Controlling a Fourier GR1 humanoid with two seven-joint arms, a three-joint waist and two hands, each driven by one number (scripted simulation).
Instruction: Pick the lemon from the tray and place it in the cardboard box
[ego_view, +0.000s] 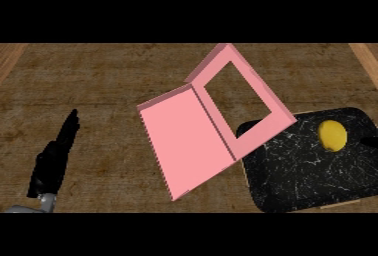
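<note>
One broad brown wooden counter top (103, 90) with a rough, mottled grain fills the view, and paler wooden strips run along its left and right edges. No writing, brand or label can be read on anything here.

Next in size is the pink box with thin flat walls (196, 142), standing tilted at the middle of the counter; one long plain panel faces the lower left, and an adjoining panel at the upper right frames a rectangular opening through which the counter shows. Its lower right corner overlaps the tray's upper left corner in the view.

At the right lies the black square tray with white marble-like veining and rounded corners (303, 175), flat on the counter, a pale rim showing along its lower edge.

The robot's left hand (55, 155), black, shows at the lower left, fingers straight and together, pointing up, holding nothing, well apart from box and tray. The right hand's black fingertip shows at the right edge, over the tray.

Smallest is the yellow oval lemon (332, 135), resting on the tray near its upper right corner.
</note>
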